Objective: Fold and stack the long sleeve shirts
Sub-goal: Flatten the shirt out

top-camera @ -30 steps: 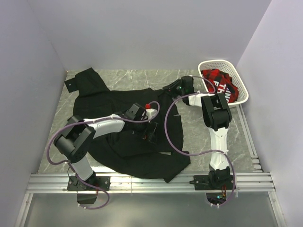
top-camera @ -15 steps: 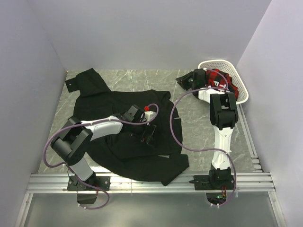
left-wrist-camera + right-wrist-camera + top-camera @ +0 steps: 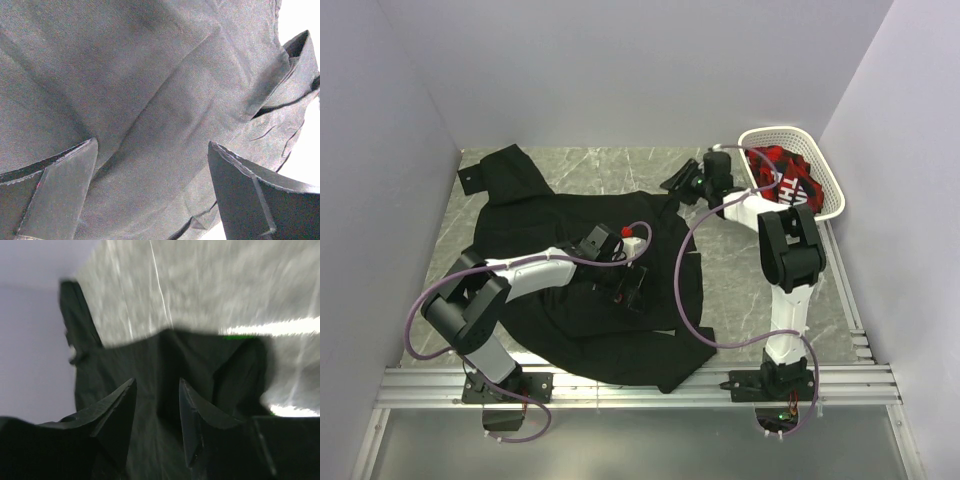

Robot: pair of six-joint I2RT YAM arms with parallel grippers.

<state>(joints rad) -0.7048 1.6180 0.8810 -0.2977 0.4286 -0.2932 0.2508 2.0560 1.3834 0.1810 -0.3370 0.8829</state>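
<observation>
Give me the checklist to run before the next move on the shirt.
1. Left tool open: ok, jaws wide over the shirt.
2. Right tool free of fabric: ok, jaws apart, nothing between them.
3. Shirt flat: not ok, creased, with folded edges.
4. Sleeves in: not ok, one sleeve lies out toward the far left corner.
5. Right wrist view sharp: not ok, blurred.
6. Right arm clear of the basket: cannot tell, they are close.

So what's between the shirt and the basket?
The right gripper and its wrist, above bare table; the top view shows it.
</observation>
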